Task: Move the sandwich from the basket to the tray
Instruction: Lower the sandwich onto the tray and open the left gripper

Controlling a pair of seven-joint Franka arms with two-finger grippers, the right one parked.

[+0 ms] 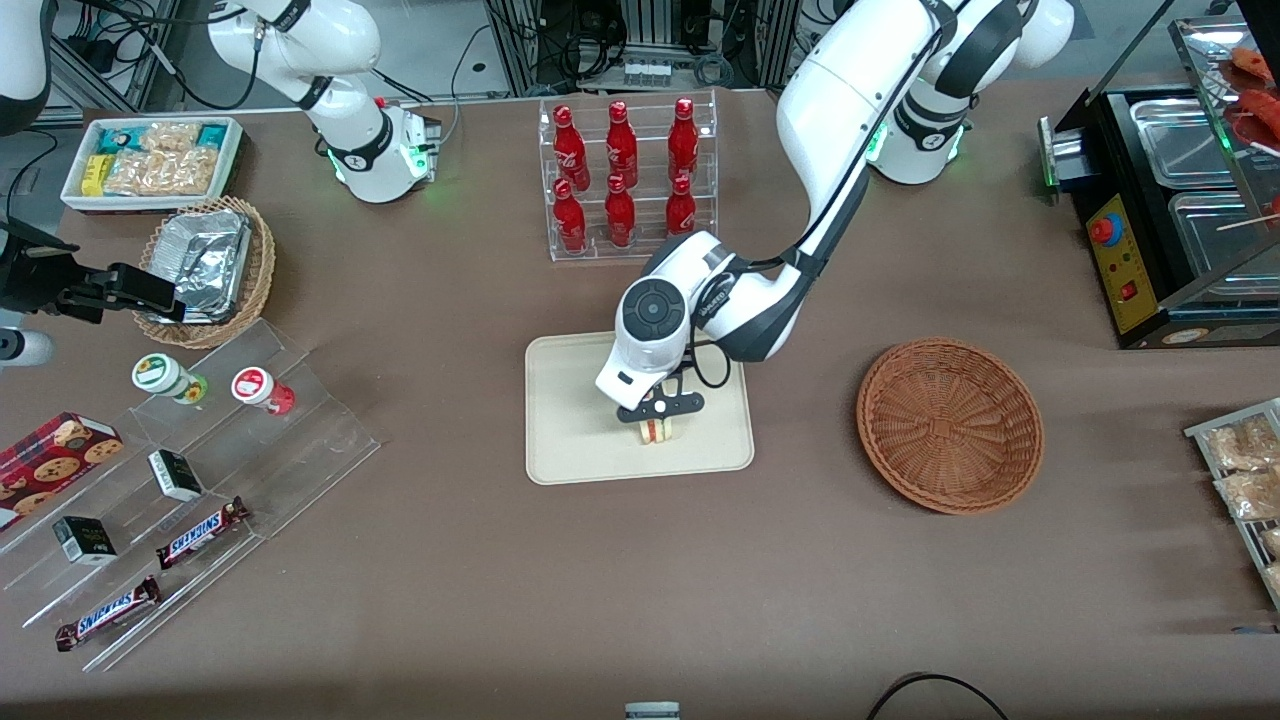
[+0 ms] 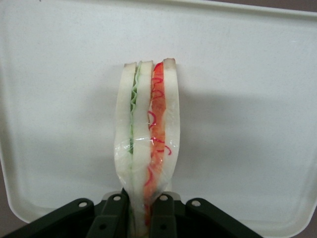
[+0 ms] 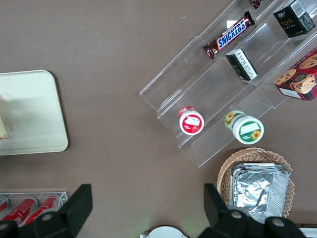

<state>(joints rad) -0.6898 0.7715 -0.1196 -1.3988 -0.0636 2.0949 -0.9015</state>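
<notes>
Even overhead light fell on the brown table (image 1: 640,560), and the front view stayed sharp to its edges. My arm threw a soft shadow across the tray (image 1: 570,440), and the basket (image 1: 949,425) left a faint one on the cloth. My gripper (image 1: 659,407) hung over the tray; through my wrist camera the sandwich (image 2: 148,134) looked crisp, casting a grey shadow, while the tray washed out pale. Foil (image 1: 205,262) glinted.

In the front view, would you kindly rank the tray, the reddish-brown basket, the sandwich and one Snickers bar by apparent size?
Largest to smallest:
1. tray
2. basket, slightly smaller in footprint
3. Snickers bar
4. sandwich, held over the tray by the gripper and partly hidden, so its rank against the bar is uncertain.
</notes>
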